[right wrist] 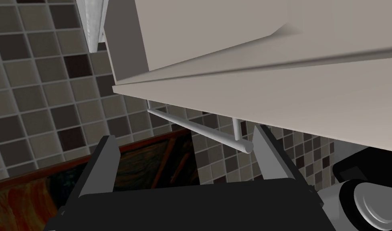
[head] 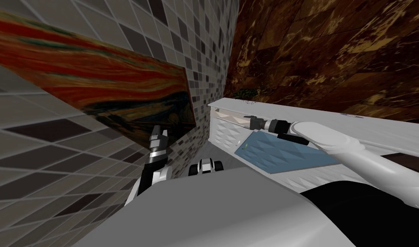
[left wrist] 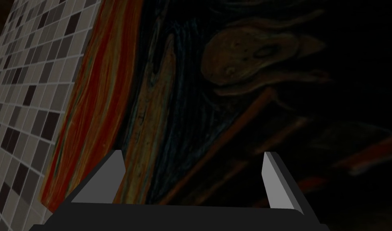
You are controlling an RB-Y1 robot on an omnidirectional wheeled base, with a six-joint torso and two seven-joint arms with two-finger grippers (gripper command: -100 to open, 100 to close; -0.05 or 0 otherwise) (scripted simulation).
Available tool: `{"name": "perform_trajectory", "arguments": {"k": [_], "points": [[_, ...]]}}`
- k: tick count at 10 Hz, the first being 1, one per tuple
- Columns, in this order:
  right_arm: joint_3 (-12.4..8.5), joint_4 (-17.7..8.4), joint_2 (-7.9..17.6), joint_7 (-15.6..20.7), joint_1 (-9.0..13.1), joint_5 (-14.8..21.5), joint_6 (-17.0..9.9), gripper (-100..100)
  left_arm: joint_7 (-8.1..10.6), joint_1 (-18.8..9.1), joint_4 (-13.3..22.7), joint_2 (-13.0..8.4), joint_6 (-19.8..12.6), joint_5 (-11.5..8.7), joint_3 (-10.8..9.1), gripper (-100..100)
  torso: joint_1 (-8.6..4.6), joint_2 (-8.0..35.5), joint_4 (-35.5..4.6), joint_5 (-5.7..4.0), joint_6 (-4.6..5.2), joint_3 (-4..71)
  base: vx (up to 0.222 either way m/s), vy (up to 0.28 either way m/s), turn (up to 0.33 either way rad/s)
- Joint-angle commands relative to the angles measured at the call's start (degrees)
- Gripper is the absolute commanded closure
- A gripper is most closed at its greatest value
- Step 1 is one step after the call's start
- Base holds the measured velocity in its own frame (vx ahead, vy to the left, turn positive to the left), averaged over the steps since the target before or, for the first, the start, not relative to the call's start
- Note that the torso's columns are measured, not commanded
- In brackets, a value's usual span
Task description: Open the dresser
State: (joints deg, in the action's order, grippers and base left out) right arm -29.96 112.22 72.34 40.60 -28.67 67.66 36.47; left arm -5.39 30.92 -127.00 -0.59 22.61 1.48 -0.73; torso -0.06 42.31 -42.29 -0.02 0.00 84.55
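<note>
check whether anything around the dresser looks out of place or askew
One thing: a blue panel juts out from the front of the white dresser, below the right gripper, unlike the flush white face beside it. That gripper is open, the bar handle ungrasped.

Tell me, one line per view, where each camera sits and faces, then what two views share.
Head view: on the head, looking steeply down at the white dresser and painting; left gripper and right gripper show.
Left wrist view: on the left hand, facing the painting on the tiled wall; open fingers show.
Right wrist view: on the right hand, facing the dresser's handle; open fingers reach toward it.
Head and left wrist views share the painting.
</note>
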Motion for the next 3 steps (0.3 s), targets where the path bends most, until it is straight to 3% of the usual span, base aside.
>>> {"name": "perform_trajectory", "arguments": {"k": [1,3], "points": [[0.0,0.0,0.0,0.0,0.0,0.0,0.0,0,0.00,0.0,0.0,0.0,0.0,0.0,0.00,0,0.03,0.0,0.0,0.01,0.00,0.0,0.000,0.000,0.000],[0.0,0.0,0.0,0.0,0.0,0.0,0.0,0,0.00,0.0,0.0,0.0,0.0,0.0,0.00,0,0.07,0.0,0.0,0.03,0.00,0.0,0.000,0.000,0.000]]}}
